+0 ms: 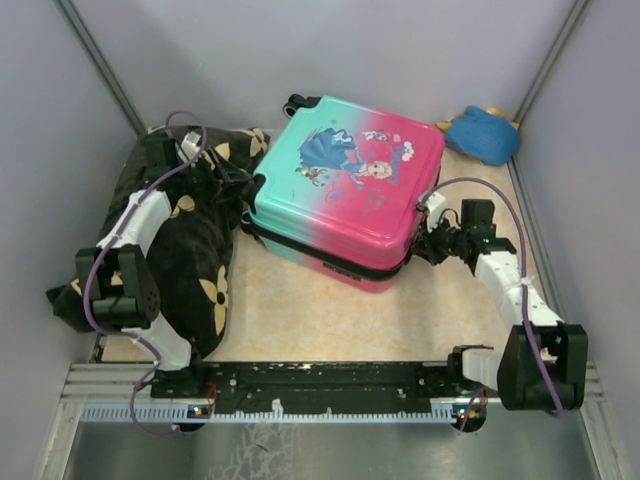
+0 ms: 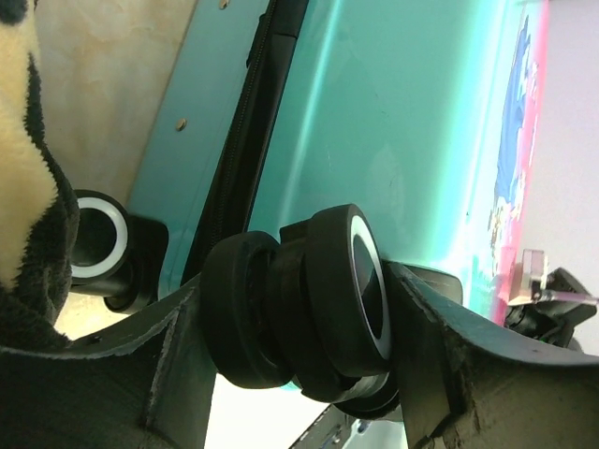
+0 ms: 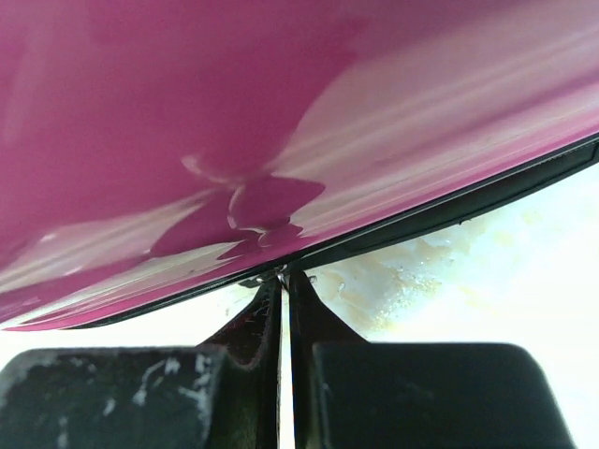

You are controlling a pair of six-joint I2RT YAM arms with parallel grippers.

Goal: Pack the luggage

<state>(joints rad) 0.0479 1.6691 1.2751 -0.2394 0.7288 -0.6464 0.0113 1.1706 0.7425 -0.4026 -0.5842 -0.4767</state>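
The luggage (image 1: pixel 345 190), a pink-to-teal hard-shell case with a princess print, lies closed and flat on the table. My left gripper (image 1: pixel 248 190) is at its left corner. In the left wrist view the left gripper (image 2: pixel 298 292) has its jaws pressed on both sides of a black double wheel (image 2: pixel 337 281) below the teal shell (image 2: pixel 393 122). My right gripper (image 1: pixel 425 235) is at the case's right edge. In the right wrist view the right gripper (image 3: pixel 284 279) is shut, its tips pinching a small metal zipper pull (image 3: pixel 281 272) on the black zipper line under the pink shell (image 3: pixel 281 112).
A black blanket with tan flowers (image 1: pixel 195 250) lies heaped along the left, under the left arm, and shows at the left edge of the left wrist view (image 2: pixel 28 140). A blue soft item (image 1: pixel 483 133) sits at the back right corner. Grey walls close in both sides.
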